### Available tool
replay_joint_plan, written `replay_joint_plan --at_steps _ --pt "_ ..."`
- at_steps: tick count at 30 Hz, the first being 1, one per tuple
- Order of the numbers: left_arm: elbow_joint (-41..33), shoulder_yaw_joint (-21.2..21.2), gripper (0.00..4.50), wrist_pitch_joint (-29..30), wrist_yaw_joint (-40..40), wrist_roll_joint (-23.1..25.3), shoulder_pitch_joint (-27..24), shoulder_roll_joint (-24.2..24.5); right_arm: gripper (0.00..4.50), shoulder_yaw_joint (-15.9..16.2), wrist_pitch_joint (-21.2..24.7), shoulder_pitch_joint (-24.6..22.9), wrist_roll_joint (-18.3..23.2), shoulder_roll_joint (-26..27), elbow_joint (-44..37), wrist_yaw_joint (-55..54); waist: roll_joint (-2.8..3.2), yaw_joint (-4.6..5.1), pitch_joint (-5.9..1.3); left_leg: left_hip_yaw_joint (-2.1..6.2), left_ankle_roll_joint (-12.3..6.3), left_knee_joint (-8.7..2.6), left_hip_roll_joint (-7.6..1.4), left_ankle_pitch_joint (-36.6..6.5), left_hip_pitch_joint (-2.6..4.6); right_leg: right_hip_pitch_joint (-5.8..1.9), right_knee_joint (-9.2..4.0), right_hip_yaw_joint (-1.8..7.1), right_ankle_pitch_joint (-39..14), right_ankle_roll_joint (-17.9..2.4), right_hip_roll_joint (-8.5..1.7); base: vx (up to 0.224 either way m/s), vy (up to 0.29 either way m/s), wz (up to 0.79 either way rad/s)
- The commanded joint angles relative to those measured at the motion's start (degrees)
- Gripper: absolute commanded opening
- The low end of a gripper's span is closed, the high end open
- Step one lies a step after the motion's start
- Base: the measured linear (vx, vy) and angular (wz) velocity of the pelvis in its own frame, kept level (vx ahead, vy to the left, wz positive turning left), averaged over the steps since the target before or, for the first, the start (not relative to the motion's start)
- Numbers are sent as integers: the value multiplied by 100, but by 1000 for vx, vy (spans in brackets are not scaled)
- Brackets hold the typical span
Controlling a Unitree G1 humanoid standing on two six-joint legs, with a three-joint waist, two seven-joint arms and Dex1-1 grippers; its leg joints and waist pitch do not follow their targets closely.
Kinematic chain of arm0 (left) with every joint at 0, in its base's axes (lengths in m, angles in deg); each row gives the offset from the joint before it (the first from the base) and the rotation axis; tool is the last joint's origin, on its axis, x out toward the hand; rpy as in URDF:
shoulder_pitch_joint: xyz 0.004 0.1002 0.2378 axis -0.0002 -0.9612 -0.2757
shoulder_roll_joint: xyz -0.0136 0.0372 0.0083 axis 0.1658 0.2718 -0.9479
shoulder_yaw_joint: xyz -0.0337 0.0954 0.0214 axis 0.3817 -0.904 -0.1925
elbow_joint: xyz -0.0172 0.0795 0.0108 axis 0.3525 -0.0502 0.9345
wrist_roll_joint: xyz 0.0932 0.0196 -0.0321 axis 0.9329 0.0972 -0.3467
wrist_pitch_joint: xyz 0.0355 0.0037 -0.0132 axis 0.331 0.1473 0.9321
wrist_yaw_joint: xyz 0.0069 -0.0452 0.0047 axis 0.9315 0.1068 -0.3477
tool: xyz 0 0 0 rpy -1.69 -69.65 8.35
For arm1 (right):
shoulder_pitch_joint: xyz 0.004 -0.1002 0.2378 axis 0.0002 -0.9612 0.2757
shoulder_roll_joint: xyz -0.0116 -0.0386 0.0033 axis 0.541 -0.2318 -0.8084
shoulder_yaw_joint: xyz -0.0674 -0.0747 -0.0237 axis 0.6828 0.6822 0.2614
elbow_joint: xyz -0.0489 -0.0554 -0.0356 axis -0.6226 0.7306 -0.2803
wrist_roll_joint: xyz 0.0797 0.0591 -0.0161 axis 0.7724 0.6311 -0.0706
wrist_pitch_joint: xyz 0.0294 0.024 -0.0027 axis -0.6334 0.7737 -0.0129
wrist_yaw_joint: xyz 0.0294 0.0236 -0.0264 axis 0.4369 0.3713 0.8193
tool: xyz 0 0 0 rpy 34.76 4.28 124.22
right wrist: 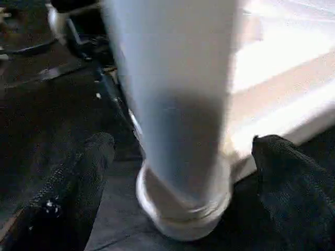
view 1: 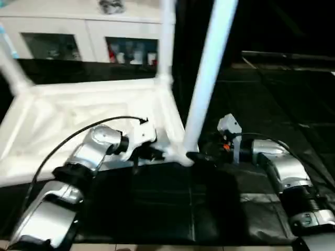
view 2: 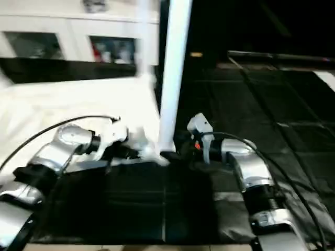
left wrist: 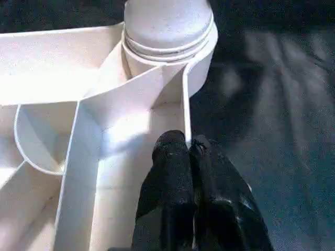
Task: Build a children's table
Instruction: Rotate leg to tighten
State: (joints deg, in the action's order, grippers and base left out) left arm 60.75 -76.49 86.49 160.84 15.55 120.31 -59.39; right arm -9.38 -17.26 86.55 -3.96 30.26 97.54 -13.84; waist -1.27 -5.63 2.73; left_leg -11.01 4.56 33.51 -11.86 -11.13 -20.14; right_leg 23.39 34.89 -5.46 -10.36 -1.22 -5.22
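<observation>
Leg [view 1: 209, 73] leans in the near corner socket [left wrist: 172, 47] of the upturned top [view 1: 78, 117]; our right hand [right wrist: 178, 172] straddles its base, spread wide, while our left hand [left wrist: 191, 157], clenched, pinches the top's rim just beside that socket.

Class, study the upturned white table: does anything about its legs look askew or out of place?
Yes. The nearest leg leans instead of standing straight like the leg behind it. It sits in the corner socket of the table top, between the open right gripper's fingers.
</observation>
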Motion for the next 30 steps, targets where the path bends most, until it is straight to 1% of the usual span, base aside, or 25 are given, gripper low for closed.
replay_joint_plan --at_steps 1,2,3,4,5,6,9,10,12,13,14,15,17,18,19,23,24,25,26,27,28,30 --pt "-109 -240 0 -188 297 85 -64 18 446 41 48 83 88 -101 52 237 -2 6 -352 42 -333 -371 -207 -880 25 -325 -358 324 -837 -1345 -350 0 0 0" --pt "-164 -295 0 -252 423 90 -96 63 430 119 104 99 188 -138 68 539 -11 -6 -349 38 -315 -368 -202 -878 23 -324 -355 328 -822 -1349 -356 0 0 0" --pt "-164 -295 0 -252 423 90 -96 63 419 119 104 99 188 -138 68 539 -11 -12 -354 42 -319 -367 -201 -905 22 -337 -350 324 -839 -1359 -362 0 0 0" --pt "-231 -315 0 -266 512 80 -127 82 419 160 83 105 210 -149 101 724 -32 -24 -349 41 -309 -368 -205 -929 19 -335 -365 325 -972 -1322 -369 0 0 0" --pt "-302 -328 0 -269 558 69 -160 90 419 206 75 110 203 -153 137 875 -25 -30 -350 46 -298 -369 -212 -936 18 -335 -360 326 -998 -1323 -378 0 0 0" --pt "-337 -328 0 -266 568 64 -178 91 408 225 83 112 194 -155 152 938 -38 -31 -348 41 -297 -366 -206 -923 14 -332 -368 326 -1047 -1296 -373 0 0 0" --pt "-417 -341 0 -261 599 57 -218 93 378 240 71 123 179 -140 183 1007 -34 -44 -345 41 -280 -369 -204 -894 18 -323 -377 327 -1110 -1270 -371 0 0 0" --pt "-524 -369 0 -248 656 24 -262 106 370 258 59 141 196 -126 207 1027 -48 -58 -354 45 -266 -366 -210 -848 18 -328 -361 328 -1089 -1261 -375 0 0 0" --pt "-598 -390 0 -232 703 -1 -293 116 353 271 56 153 212 -117 219 1048 -42 -64 -355 42 -270 -365 -208 -816 21 -322 -354 328 -1042 -1262 -368 0 0 0" --pt "-640 -419 0 -258 750 -8 -311 135 353 292 44 186 220 -99 261 1089 -42 -67 -359 41 -272 -363 -207 -815 23 -322 -350 327 -1020 -1271 -367 0 0 0" --pt "-642 -421 0 -259 752 -8 -312 136 333 293 44 188 220 -98 263 1090 -42 -64 -361 43 -277 -364 -207 -794 17 -325 -342 324 -983 -1285 -366 0 0 0" --pt "-659 -428 0 -261 764 -8 -316 143 326 297 45 195 220 -91 271 1095 -50 -64 -356 38 -282 -363 -204 -798 19 -320 -350 325 -989 -1275 -359 0 0 0" --pt "-699 -433 0 -258 802 -9 -329 155 326 305 51 211 237 -89 296 1125 -37 -72 -355 37 -269 -361 -202 -823 27 -316 -357 327 -1050 -1257 -364 0 0 0" --pt "-716 -435 0 -255 815 -10 -334 159 316 305 52 216 242 -88 305 1137 -38 -72 -353 40 -254 -366 -205 -845 24 -319 -363 326 -1083 -1246 -366 0 0 0" --pt "-733 -445 0 -255 831 -2 -335 164 292 308 75 223 255 -90 316 1166 -44 -70 -357 42 -248 -364 -204 -842 24 -321 -357 324 -1080 -1240 -364 0 0 0" --pt "-796 -446 0 -224 854 14 -342 165 279 337 160 199 301 -125 279 1328 -48 -69 -369 40 -278 -353 -198 -767 14 -333 -335 324 -914 -1273 -358 0 0 0" --pt "-803 -443 0 -215 852 13 -340 163 259 345 181 186 313 -132 259 1353 -47 -68 -368 40 -294 -352 -197 -750 12 -333 -334 321 -897 -1278 -354 0 0 0" --pt "-802 -439 0 -205 848 11 -338 160 259 357 206 163 325 -139 223 1379 -35 -72 -370 42 -294 -354 -200 -745 19 -331 -334 319 -894 -1283 -357 0 0 0" --pt "-798 -435 0 -199 845 9 -334 158 241 365 219 152 331 -141 203 1393 -39 -70 -370 41 -294 -350 -196 -726 14 -333 -331 320 -858 -1295 -352 0 0 0" --pt "-798 -436 0 -182 829 1 -329 160 241 374 237 143 332 -140 187 1412 -39 -70 -370 41 -294 -350 -196 -726 14 -333 -331 320 -858 -1295 -352 0 0 0" --pt "-803 -430 0 -143 804 -19 -330 157 239 383 252 131 333 -135 167 1428 -12 -72 -373 40 -263 -350 -197 -773 25 -331 -335 322 -863 -1302 -354 0 0 0" --pt "-798 -396 0 -55 741 -51 -334 125 219 390 260 103 337 -121 130 1422 0 -72 -370 40 -238 -354 -197 -821 30 -330 -343 320 -904 -1308 -354 0 0 0"
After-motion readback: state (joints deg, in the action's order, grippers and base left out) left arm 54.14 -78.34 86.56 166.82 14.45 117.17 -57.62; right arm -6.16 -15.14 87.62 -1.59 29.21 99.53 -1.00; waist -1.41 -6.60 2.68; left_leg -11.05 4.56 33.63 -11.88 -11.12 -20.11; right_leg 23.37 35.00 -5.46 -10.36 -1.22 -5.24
